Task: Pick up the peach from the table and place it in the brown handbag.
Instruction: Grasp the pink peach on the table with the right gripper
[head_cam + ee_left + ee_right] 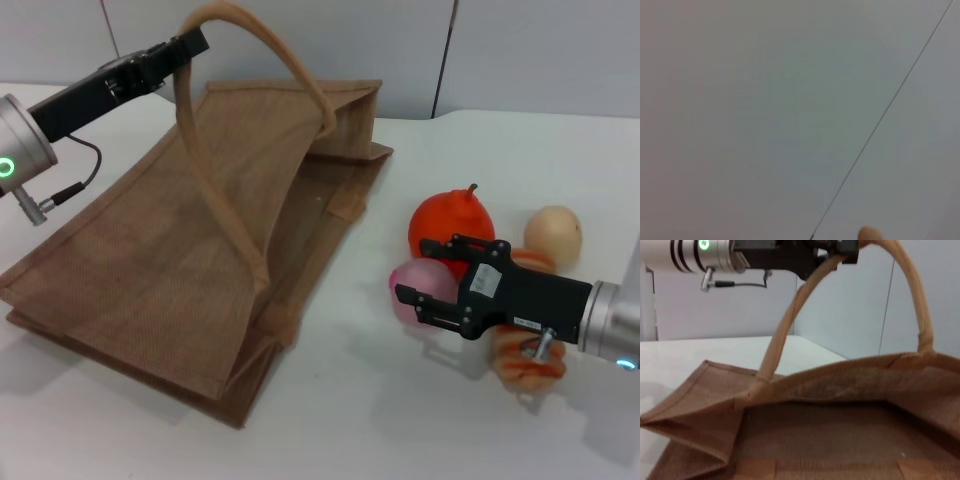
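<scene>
Reaching in from about four o'clock in the head view, the right gripper (425,285) has its black fingers set to either side of the peach (412,288), which sits on the white table (350,420) just at seven o'clock of the orange fruit (452,222). The fingers are open around the peach, though whether they touch its skin is hard to tell from here.

Up at eleven o'clock, the left gripper (190,44) is clamped on one handle (250,40) of the brown handbag (150,260), lifting it so the mouth gapes toward the fruit; the right wrist view looks straight into that opening (840,440).

A pale beige fruit (553,235) lies at two o'clock of the right gripper, and something orange and knobbly (525,365) sits beneath the right arm.

Risks, as I judge them:
- The peach is round and smooth, so a shallow grip could let it roll out during the lift.
- The orange fruit is touching or nearly touching the peach, and may be nudged away.
- The bag's mouth is held open only by the handle; if that sags, the peach may catch the rim.
</scene>
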Controlling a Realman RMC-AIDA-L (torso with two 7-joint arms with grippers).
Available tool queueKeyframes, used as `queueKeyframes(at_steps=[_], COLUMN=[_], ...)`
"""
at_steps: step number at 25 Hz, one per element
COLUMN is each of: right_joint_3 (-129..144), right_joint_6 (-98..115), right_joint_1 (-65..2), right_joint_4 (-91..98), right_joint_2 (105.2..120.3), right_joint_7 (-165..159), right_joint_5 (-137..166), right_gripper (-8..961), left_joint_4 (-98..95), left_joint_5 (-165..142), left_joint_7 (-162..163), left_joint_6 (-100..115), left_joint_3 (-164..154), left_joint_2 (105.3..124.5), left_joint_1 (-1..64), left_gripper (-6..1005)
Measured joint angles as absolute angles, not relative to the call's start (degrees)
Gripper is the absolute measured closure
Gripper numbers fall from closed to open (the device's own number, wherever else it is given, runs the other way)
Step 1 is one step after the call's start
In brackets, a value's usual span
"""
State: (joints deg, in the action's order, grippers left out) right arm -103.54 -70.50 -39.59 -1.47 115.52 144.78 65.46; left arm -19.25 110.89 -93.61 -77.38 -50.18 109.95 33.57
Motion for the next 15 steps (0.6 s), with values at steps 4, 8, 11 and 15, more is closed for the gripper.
queueKeyframes(at_steps=[4,8,11,15], right_joint_3=[-103.5,-103.5,-103.0,-102.1], right_joint_6=[-70.1,-69.3,-67.4,-65.1], right_joint_1=[-39.6,-39.6,-39.7,-39.9], right_joint_4=[-1.4,-1.4,-1.3,-1.3], right_joint_2=[115.56,115.60,115.67,115.76], right_joint_7=[144.7,144.7,144.7,144.0], right_joint_5=[65.5,65.5,65.5,65.5], right_gripper=[291,292,293,295], left_joint_4=[-19.2,-19.2,-19.2,-19.2], left_joint_5=[110.9,110.9,110.8,110.7], left_joint_7=[-93.6,-93.6,-93.7,-93.7], left_joint_6=[-77.3,-77.3,-77.3,-77.3], left_joint_3=[-50.2,-50.2,-50.2,-50.2], left_joint_2=[109.95,109.97,110.01,110.04], left_joint_1=[33.6,33.7,33.7,33.8], left_gripper=[868,867,867,868])
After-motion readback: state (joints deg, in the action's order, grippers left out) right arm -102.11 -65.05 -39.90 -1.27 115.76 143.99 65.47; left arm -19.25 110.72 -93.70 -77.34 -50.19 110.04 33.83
